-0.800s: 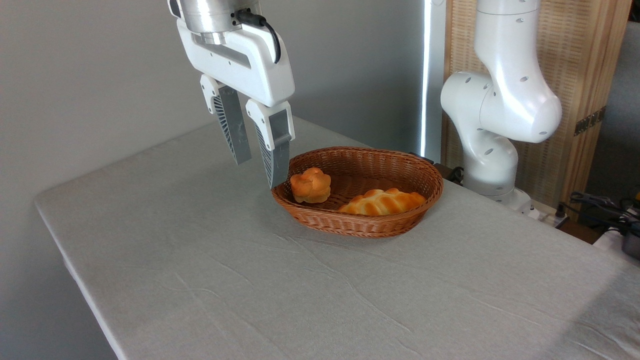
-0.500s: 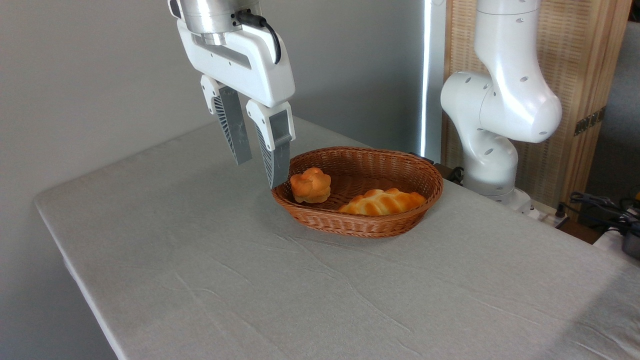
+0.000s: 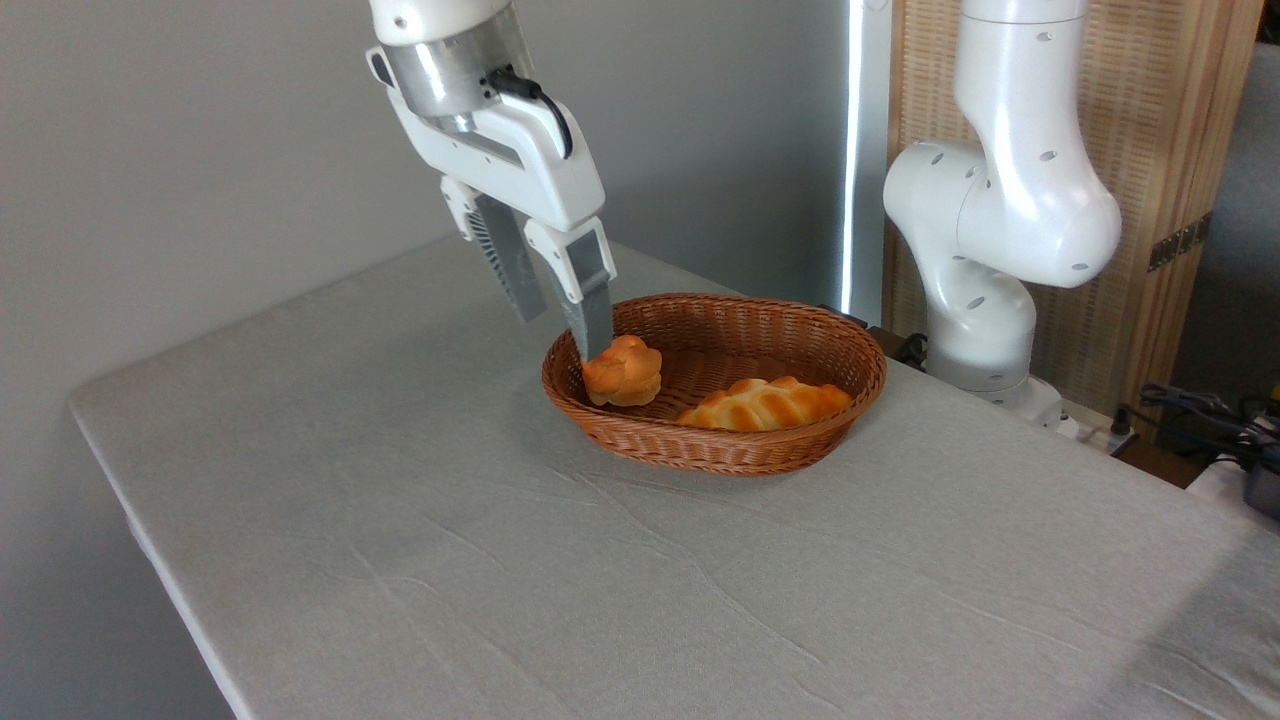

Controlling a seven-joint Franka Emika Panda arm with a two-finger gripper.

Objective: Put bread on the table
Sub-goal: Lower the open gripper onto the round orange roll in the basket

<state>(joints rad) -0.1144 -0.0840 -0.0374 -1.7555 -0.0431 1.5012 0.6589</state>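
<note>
The bread, a small round golden-orange bun with a lobed top, lies in the left end of a brown wicker basket. My gripper hangs open just above and left of the bun, tilted, with its nearer fingertip right at the bun's upper left edge; contact cannot be told. Nothing is held between the fingers. The table is covered in a wrinkled light grey cloth.
A longer braided loaf lies in the basket's right half. The white arm's base stands behind the basket at the right. Cables and clutter sit past the table's far right edge.
The gripper has moved right and tilted, so its nearer fingertip now sits at the bun's edge over the basket rim. It stays open. The bun and loaf have not moved.
</note>
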